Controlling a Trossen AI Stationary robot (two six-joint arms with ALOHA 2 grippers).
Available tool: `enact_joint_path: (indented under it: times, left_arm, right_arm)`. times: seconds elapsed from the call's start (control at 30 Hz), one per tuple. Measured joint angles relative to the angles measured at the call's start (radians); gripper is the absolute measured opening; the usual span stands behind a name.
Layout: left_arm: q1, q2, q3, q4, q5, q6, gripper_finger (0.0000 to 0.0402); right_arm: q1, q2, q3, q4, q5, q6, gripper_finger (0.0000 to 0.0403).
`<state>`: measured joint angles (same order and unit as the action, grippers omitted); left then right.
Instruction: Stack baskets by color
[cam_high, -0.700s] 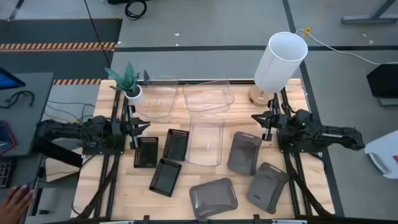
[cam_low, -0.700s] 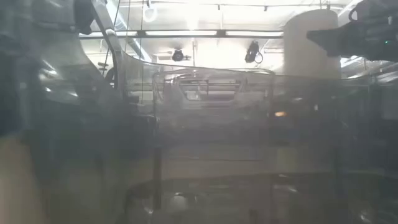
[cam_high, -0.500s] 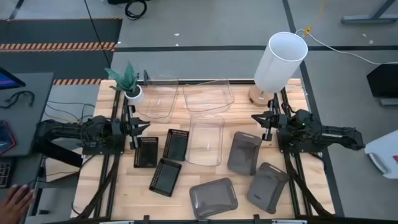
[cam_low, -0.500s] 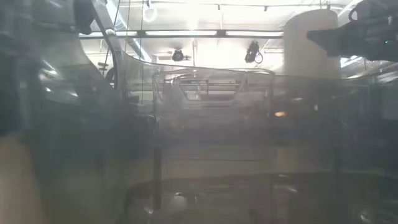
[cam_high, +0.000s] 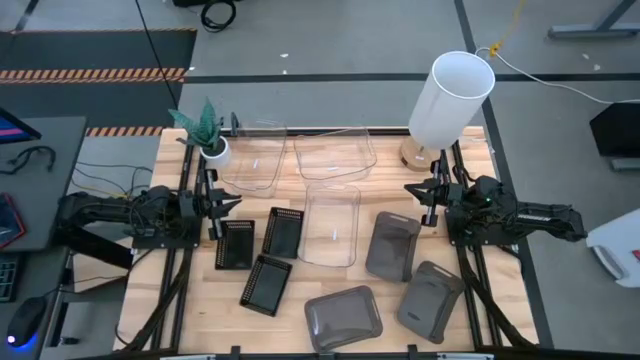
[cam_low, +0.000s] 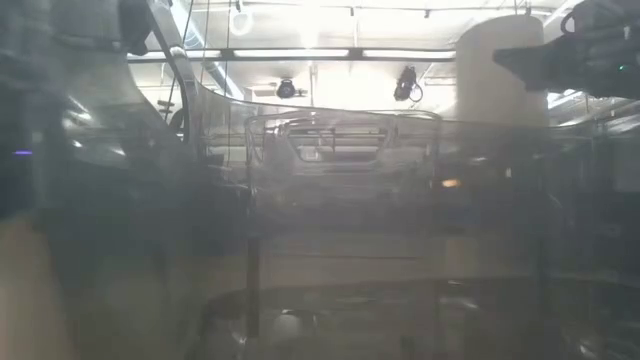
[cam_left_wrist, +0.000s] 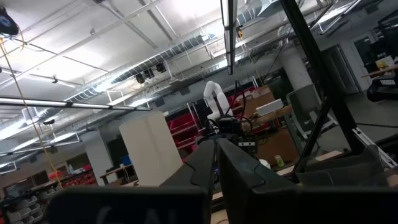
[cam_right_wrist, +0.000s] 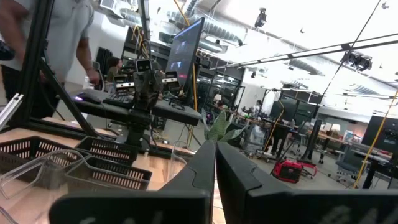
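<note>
The left gripper (cam_high: 222, 205) (fingers pressed together, holding nothing) sits just beside the black baskets (cam_high: 234, 244), nearer than the likewise closed right gripper (cam_high: 422, 194).

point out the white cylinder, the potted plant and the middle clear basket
white cylinder (cam_high: 452, 102), high view, on its side wall
potted plant (cam_high: 215, 150), high view, on the white pot
middle clear basket (cam_high: 331, 225), high view, on its floor
</note>
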<state>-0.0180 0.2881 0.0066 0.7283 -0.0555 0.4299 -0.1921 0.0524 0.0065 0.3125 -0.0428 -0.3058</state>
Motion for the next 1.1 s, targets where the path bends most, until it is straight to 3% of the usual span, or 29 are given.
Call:
enact_joint_path:
  times: [1.1]
  left_arm:
    - [0.0, 0.0, 0.0, 0.0, 0.0, 0.0, 0.0026]
  right_arm:
    - [0.0, 0.0, 0.0, 0.0, 0.0, 0.0, 0.0022]
